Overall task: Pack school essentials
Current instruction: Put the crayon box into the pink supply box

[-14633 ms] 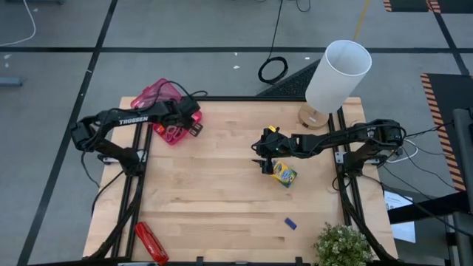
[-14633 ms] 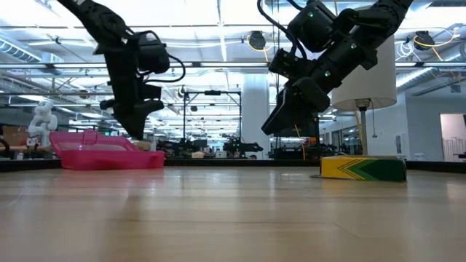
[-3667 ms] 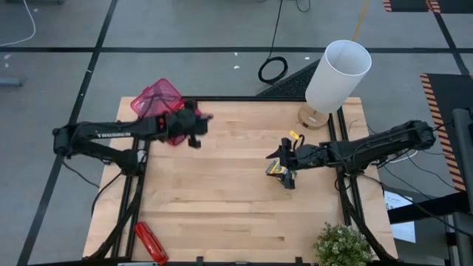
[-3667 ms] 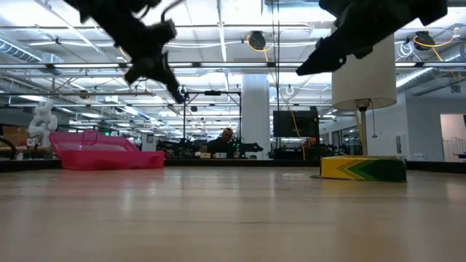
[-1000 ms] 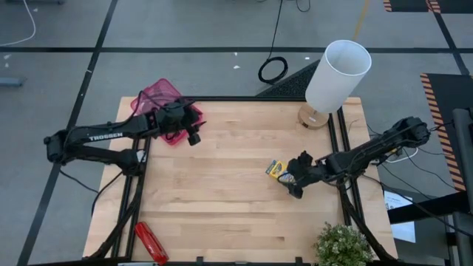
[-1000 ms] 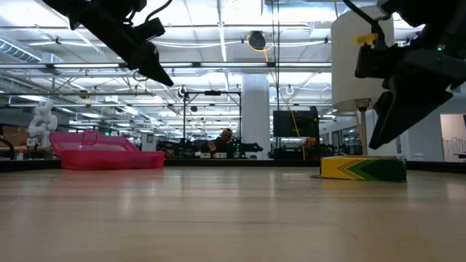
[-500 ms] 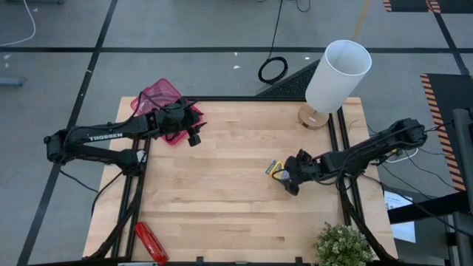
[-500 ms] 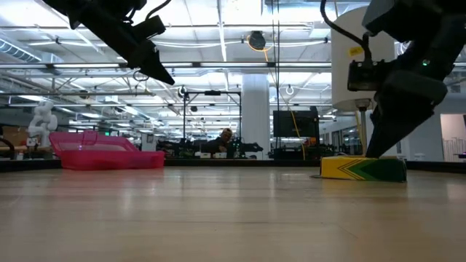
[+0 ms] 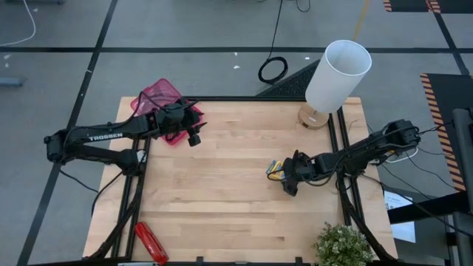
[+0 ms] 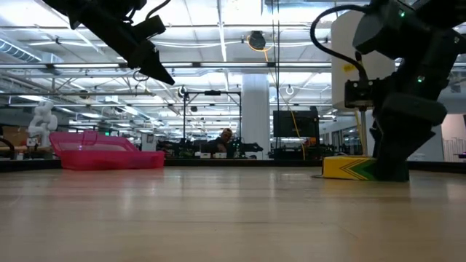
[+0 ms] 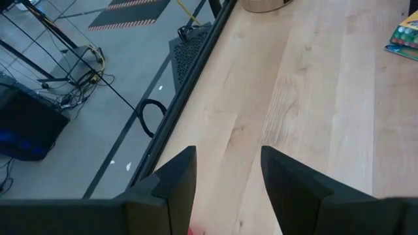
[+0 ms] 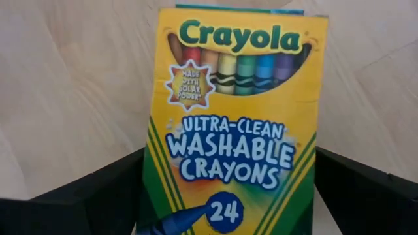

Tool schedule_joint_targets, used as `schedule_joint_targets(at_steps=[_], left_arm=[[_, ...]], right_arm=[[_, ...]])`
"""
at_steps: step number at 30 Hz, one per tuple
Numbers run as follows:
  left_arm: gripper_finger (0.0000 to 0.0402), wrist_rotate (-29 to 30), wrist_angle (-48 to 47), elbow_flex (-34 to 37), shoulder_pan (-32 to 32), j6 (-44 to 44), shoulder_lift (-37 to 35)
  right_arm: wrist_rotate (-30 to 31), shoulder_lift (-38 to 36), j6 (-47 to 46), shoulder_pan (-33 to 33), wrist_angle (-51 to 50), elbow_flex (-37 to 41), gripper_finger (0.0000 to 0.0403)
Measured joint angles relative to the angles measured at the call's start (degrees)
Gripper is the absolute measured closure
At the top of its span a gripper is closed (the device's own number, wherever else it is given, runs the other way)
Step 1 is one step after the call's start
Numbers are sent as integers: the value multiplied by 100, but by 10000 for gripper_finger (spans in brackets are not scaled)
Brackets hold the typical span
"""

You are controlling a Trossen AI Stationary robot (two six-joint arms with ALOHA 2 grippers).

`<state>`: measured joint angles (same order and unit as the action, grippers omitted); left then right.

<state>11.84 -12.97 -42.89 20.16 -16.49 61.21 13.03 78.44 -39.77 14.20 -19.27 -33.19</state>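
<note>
A green-yellow crayon box (image 12: 235, 117) lies flat on the table, right of the middle (image 9: 274, 169). My right gripper (image 12: 228, 202) is down at the table over the box's near end (image 10: 389, 164), open. One finger stands at each long side of the box. My left gripper (image 9: 192, 135) hangs high above the table's far left (image 10: 151, 67), beside a pink plastic box (image 9: 157, 100). It is open, with nothing between its fingers (image 11: 228, 176). My right gripper straddles the crayon box's lower half from above, its fingers (image 12: 98, 196) close against the two long sides (image 12: 151, 163). I cannot tell whether they touch it. The box lies flat on the table.
A white lamp (image 9: 336, 74) stands at the far right corner. A long red stapler-like object (image 9: 151, 242) lies at the near left corner and a potted plant (image 9: 342, 247) at the near right. Bare wood lies between the two arms.
My right gripper has come down from above the crayon box to the table top and moved a little toward the table's right edge, so that its fingers now stand on either side of the box. The box has not moved.
</note>
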Motion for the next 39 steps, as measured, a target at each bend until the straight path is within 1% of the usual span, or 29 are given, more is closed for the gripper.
schedule_joint_targets(at_steps=[12,22,28,33,37,39], left_arm=[[227,0,0,2,0,-2,0],[227,0,0,2,0,11,0],[227,-14,0,2,0,18,0],[227,-399,136,2,-1,33,0],[227,-860,454,2,-52,164,0],[227,-1096,563,2,-146,13,0]], right_arm=[[-43,138,99,-1,71,-7,36],[-51,130,15,-3,75,-7,73],[-81,93,-3,-5,91,-1,77],[-266,-106,-6,-1,222,4,77],[-242,-321,145,-1,529,4,78],[-209,-427,297,-4,824,4,78]])
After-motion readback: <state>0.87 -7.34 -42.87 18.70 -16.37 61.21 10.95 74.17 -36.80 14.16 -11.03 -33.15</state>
